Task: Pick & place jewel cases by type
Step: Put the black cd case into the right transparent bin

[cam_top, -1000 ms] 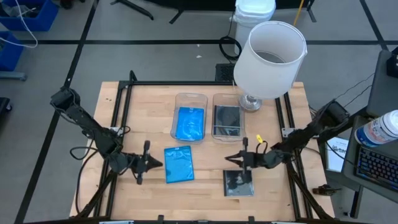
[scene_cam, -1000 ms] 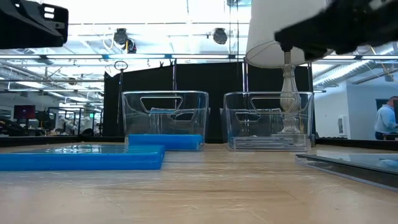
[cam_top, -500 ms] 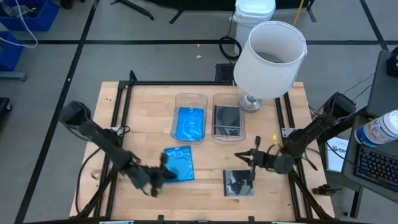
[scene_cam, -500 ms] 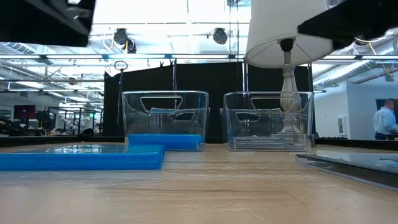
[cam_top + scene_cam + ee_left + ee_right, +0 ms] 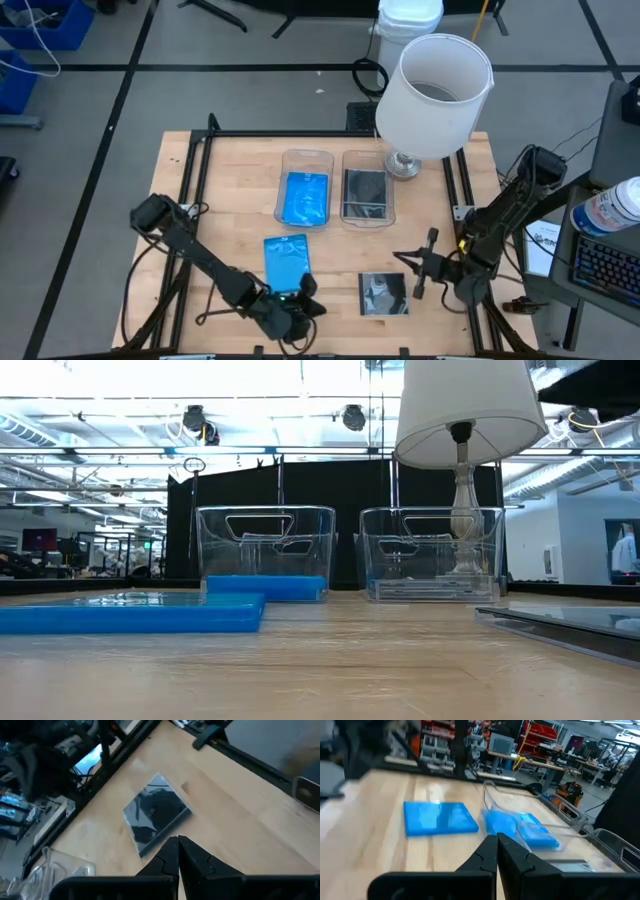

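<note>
While both arms hang well above the counter [image 5: 230, 180], the left fingers [image 5: 177, 851] and right fingers [image 5: 496, 848] are pressed closed, holding nothing. A blue case [image 5: 287, 264] and a clear disc case [image 5: 384, 294] lie flat in front of two bins [image 5: 305, 188], each holding matching cases.

1 bright blue rectangular jewel case [image 5: 287, 263] lies flat just ahead of the left pincer [image 5: 300, 305]. 1 clear square case [image 5: 384, 294] showing a disc lies flat beside the right pincer [image 5: 418, 275], apart from it.
</note>
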You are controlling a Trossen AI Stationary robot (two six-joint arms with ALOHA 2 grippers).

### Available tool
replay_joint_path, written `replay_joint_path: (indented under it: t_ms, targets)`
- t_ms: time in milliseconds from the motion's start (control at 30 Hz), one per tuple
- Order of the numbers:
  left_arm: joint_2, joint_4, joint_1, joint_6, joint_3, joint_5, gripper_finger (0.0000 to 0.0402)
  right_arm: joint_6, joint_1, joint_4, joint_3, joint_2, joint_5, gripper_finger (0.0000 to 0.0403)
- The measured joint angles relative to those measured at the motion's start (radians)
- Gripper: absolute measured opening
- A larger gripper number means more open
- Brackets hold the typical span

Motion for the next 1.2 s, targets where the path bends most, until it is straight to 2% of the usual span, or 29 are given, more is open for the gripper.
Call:
replay_joint_path:
  t_ms: [200, 300, 500, 667, 800, 867, 1067, 1200]
  targets:
    - [0.029, 0.024, 0.035, -0.125, 0.038, 0.08, 0.0012, 0.235, 0.01, -0.195, 0.0, -0.001, -0.006, 0.0]
    - [0.059, 0.049, 0.065, -0.203, 0.069, 0.143, 0.0029, 0.367, 0.005, -0.262, 0.0, -0.019, -0.07, 0.0]
    - [0.23, 0.028, 0.076, -0.037, 0.234, 0.148, 0.0096, 0.604, -0.005, -0.442, 0.0, -0.041, -0.214, 0.0]
    - [0.35, -0.046, 0.082, 0.011, 0.414, 0.118, 0.0163, 0.846, 0.003, -0.613, 0.0, -0.041, -0.357, 0.0]
    - [0.399, -0.078, 0.098, 0.01, 0.491, 0.162, 0.0207, 0.998, -0.002, -0.733, 0.0, -0.041, -0.37, 0.0]
    - [0.403, -0.105, 0.105, 0.015, 0.505, 0.204, 0.0225, 1.05, -0.021, -0.774, 0.0, -0.047, -0.397, 0.0]
    - [0.405, -0.116, 0.132, -0.031, 0.491, 0.227, 0.0258, 1.117, -0.09, -0.81, 0.0, -0.046, -0.661, 0.0]
    - [0.419, -0.117, 0.138, -0.03, 0.492, 0.232, 0.0271, 1.129, -0.115, -0.82, 0.0, -0.044, -0.738, 0.0]
